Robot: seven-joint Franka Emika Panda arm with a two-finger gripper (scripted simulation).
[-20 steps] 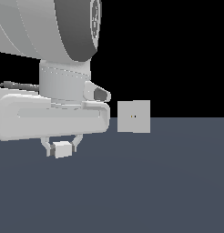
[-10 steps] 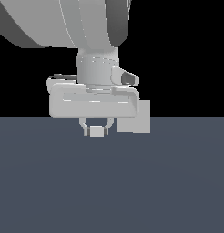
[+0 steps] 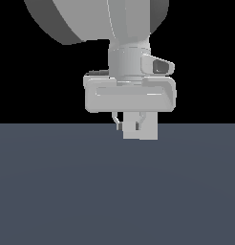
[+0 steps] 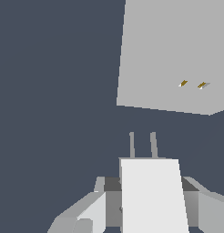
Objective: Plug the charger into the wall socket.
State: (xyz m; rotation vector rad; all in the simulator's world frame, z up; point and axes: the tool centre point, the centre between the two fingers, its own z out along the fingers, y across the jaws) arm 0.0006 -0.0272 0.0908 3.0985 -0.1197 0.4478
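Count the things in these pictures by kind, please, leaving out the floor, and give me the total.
Charger, off-white block with two prongs, held in the hand: 1
Wall socket, light grey plate with two small holes: 1
Robot arm with its hand: 1
Total: 3
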